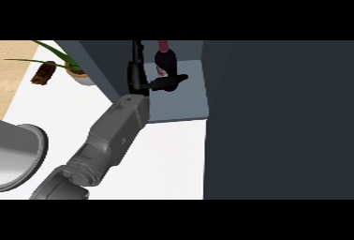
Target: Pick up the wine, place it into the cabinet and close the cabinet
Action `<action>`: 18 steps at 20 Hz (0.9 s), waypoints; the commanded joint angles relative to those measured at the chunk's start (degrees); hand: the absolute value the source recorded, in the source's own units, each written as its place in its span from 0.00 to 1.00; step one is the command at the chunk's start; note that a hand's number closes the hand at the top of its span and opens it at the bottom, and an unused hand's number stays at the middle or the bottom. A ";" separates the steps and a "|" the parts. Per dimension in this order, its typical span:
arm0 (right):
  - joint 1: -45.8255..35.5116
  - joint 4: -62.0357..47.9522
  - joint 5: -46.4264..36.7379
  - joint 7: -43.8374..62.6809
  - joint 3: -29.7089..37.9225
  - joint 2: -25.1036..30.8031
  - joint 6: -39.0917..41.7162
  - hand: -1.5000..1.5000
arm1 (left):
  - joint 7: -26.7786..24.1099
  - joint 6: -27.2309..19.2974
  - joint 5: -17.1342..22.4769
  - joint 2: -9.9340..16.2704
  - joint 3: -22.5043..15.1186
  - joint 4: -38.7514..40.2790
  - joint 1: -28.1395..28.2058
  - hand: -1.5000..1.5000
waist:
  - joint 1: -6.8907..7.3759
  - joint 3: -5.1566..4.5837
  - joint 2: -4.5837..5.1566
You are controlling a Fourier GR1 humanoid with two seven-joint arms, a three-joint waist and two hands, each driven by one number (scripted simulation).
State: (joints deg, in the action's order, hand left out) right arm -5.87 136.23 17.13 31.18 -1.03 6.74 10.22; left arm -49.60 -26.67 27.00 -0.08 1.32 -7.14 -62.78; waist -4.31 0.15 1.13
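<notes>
Starting at the far left, a steel sink [21, 154] curves into view at the edge of the white surface [166, 159], and behind it a potted plant [72, 70] stands beside a small brown object [44, 73] that I cannot identify. From the lower left a grey forearm [110, 136] runs up and to the right, ending in a black robot hand [142, 79] whose fingers point straight up along the cabinet's left wall while the thumb juts out to the right. Which arm this is cannot be told for sure from the view; it enters at the left, so I take it for the left one. The hand looks open, with nothing curled into it.

Just right of those fingers stands the wine bottle [165, 61], dark with a red cap, upright on the grey cabinet shelf [180, 103] and set toward the back. Its long axis runs vertically, roughly parallel to the straight fingers. The thumb tip lies at or just beside the bottle's lower part; whether they touch is unclear. So the bottle appears already placed inside.

Farther right, the wide dark cabinet door [276, 117] fills the view and stands open. Closing probably comes next, and the hand must clear the opening first. No right hand shows.
</notes>
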 commanded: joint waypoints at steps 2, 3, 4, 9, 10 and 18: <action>1.11 2.82 2.26 0.58 1.75 0.76 0.54 0.00 | 2.20 4.65 -0.48 1.92 0.14 1.37 0.84 0.00 | 1.03 -0.19 -0.03; -1.19 3.59 0.75 3.61 -0.48 -0.14 -2.07 0.00 | -0.85 2.80 -0.52 0.08 0.18 1.24 1.77 0.00 | 0.84 -0.26 0.11; 2.75 3.99 -1.28 1.39 -2.24 -1.87 -1.81 0.00 | -1.36 4.81 -0.60 0.45 0.06 1.01 3.70 0.00 | 1.31 -0.22 -0.15; 2.93 3.71 0.79 -0.61 -0.37 0.20 0.39 0.00 | -1.01 5.50 -0.06 0.08 -0.04 1.36 2.93 0.00 | 0.59 -0.18 0.03; -0.38 4.36 -0.29 3.55 -1.91 -0.19 -2.59 0.00 | -1.86 6.32 0.83 0.08 -0.63 0.23 4.13 0.00 | 0.99 -0.23 -0.35; -0.25 0.94 1.02 1.72 -1.58 0.50 -0.25 0.00 | -1.06 8.82 6.99 0.08 -3.32 -2.66 5.93 0.00 | 0.56 -0.20 -0.67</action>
State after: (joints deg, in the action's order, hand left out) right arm -5.92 136.27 16.43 31.69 -3.20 6.44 9.50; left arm -50.34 -18.93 30.62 -0.07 -1.48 -9.28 -60.68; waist -4.54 0.11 0.57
